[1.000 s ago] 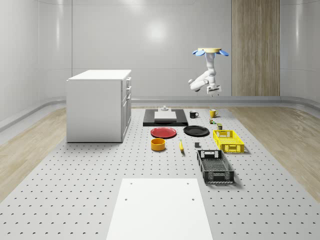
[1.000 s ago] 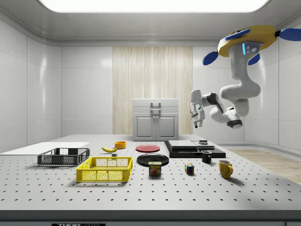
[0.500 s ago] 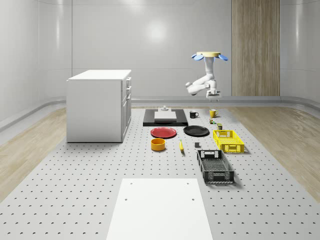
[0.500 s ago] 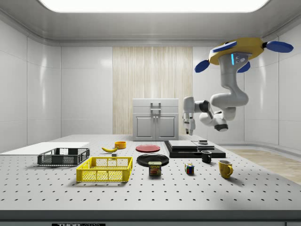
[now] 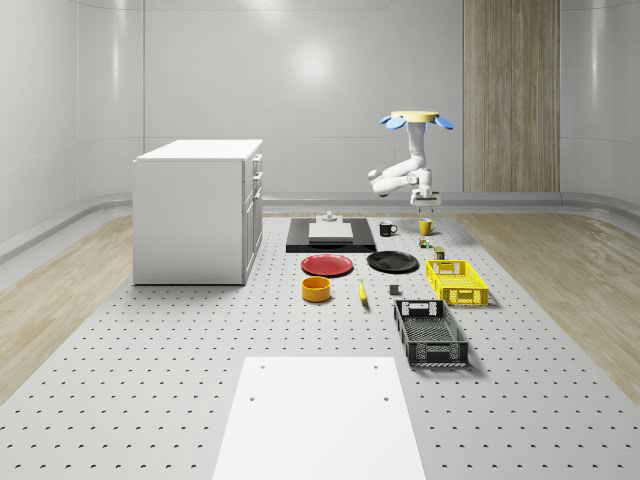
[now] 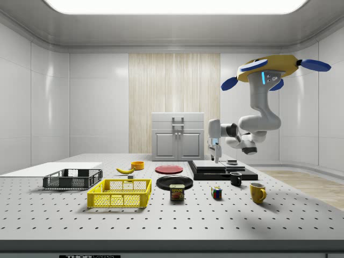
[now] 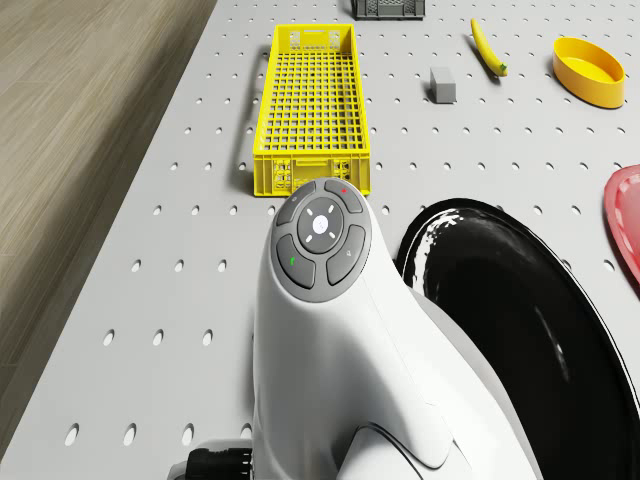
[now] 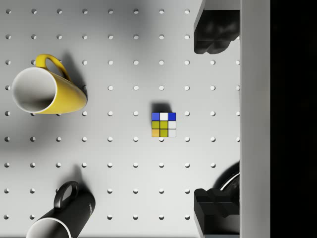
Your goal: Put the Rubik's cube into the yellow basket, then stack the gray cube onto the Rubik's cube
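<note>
a: where's the drone (image 6: 274,69)?
b: hovering in the air, rotors out, the arm (image 6: 258,115) hanging beneath it and bending toward 9 o'clock in the side view.
a: and the gripper (image 6: 216,156)?
b: pointing straight down, fingers (image 8: 215,32) spread wide apart.

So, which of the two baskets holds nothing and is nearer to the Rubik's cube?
The yellow basket: it lies closer to the Rubik's cube than the black basket. Both look empty.

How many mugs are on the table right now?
2. A yellow mug and a black mug, both on the table beside the Rubik's cube, at the side view's right end. Others may be hidden.
</note>
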Robot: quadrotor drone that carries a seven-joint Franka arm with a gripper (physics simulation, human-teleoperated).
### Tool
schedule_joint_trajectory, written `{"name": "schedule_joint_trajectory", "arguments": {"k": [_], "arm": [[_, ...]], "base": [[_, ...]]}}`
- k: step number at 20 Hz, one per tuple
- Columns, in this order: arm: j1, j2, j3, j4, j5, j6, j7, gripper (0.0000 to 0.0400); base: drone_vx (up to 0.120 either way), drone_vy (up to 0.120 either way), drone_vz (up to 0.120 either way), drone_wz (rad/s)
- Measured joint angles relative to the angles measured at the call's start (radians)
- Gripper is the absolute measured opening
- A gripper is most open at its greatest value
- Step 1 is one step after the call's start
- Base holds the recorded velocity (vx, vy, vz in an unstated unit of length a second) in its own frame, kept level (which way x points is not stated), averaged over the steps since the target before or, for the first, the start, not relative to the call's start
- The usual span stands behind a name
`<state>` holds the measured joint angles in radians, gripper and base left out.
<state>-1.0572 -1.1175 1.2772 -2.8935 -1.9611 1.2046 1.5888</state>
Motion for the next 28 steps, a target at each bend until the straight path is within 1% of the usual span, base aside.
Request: {"name": "schedule_joint_trajectory", "arguments": {"k": [3,9,12,28], "arm": [[-0.007,-0.016,0.006,0.001,0.008,0.013,0.006,0.0400],[-0.019,-0.046,0.016,0.003,0.024,0.040,0.017,0.0400],[-0.024,-0.061,0.021,0.004,0.032,0.053,0.022,0.0400],[-0.047,-0.134,0.042,0.009,0.069,0.120,0.044,0.0400]], "base": [[0.000,-0.053,-0.120,0.000],[0.000,0.000,-0.120,0.000],[-0.093,0.000,-0.120,0.000],[0.000,0.000,-0.120,0.000]]}}
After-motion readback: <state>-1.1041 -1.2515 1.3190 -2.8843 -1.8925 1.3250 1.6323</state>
